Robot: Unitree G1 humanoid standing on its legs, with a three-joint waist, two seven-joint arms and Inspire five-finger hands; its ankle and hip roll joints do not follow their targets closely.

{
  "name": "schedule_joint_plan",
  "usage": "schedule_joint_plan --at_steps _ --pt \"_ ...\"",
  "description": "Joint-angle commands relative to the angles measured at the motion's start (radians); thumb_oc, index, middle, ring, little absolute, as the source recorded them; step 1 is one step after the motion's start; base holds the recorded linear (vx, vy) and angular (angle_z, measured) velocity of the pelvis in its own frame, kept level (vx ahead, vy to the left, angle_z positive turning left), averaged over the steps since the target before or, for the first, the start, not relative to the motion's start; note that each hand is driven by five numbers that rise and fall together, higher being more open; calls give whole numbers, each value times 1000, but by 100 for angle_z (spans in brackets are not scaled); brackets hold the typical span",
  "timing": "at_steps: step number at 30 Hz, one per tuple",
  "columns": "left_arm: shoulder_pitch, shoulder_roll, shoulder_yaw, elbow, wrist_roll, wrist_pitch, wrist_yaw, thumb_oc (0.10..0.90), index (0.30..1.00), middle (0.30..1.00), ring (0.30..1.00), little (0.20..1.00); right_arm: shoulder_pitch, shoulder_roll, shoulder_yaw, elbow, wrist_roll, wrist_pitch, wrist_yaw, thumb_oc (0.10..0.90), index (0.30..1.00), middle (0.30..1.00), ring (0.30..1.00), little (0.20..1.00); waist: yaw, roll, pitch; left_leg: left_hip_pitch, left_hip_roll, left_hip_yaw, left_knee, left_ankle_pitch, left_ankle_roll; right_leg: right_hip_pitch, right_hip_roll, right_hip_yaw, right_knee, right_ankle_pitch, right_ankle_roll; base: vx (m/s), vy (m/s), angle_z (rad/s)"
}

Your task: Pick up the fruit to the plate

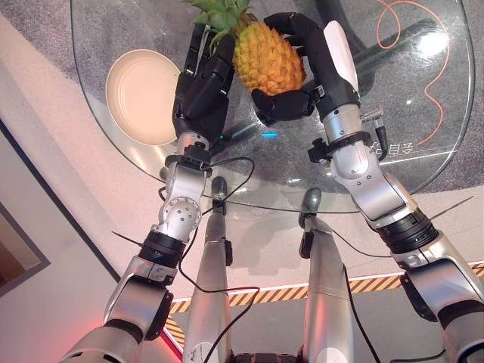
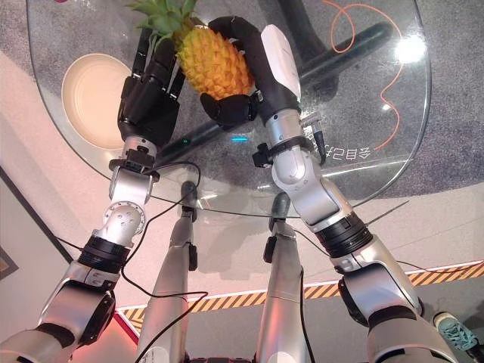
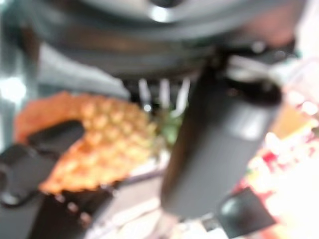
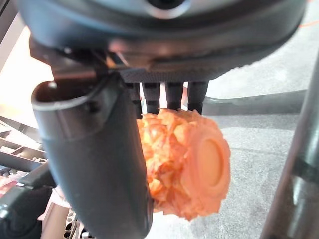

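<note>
While both hands meet over the round glass table (image 1: 423,162), the pineapple (image 1: 266,57) sits between them, above the far-middle part of the tabletop and to the right of the plate (image 1: 140,94). Whether its base touches the glass or is clear of it cannot be told from the head views. The right hand (image 1: 306,72) is wrapped round the fruit: fingers arch over its far side, and the thumb curls under its near side. In the right wrist view the thumb lies along the pineapple's scaly flank and the fingers (image 4: 167,94) reach past its top, their tips hidden behind the fruit; the flat cut base faces the camera.

The left hand (image 1: 203,89) stands just left of the pineapple, fingers stretched upward alongside it and into the green crown (image 1: 221,17). Leaves cover its fingertips, so contact with the fruit's body is hard to judge. The left wrist view is badly blurred: an orange scaly mass, the green crown and dark finger shapes are all that can be made out.

The cream plate lies on the left part of the table, bare, partly cut off by the left hand. An orange line (image 1: 432,76) winds across the glass at far right.
</note>
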Motion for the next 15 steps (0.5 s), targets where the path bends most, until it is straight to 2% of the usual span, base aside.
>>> schedule_joint_plan --at_steps 1,15 --pt "-149 -7 21 -93 32 -70 -41 800 900 900 900 900 -140 33 35 -190 -61 -100 29 100 300 300 300 200 -6 -28 -19 -4 -65 54 89 -78 57 107 66 -54 -279 187 8 0 0 0" --pt "-152 -7 23 -95 2 -55 -28 800 900 900 900 900 -170 10 66 -196 -146 -128 85 100 300 300 300 200 -2 -30 -19 -8 -68 50 90 -75 56 105 66 -57 -282 191 9 0 0 0"
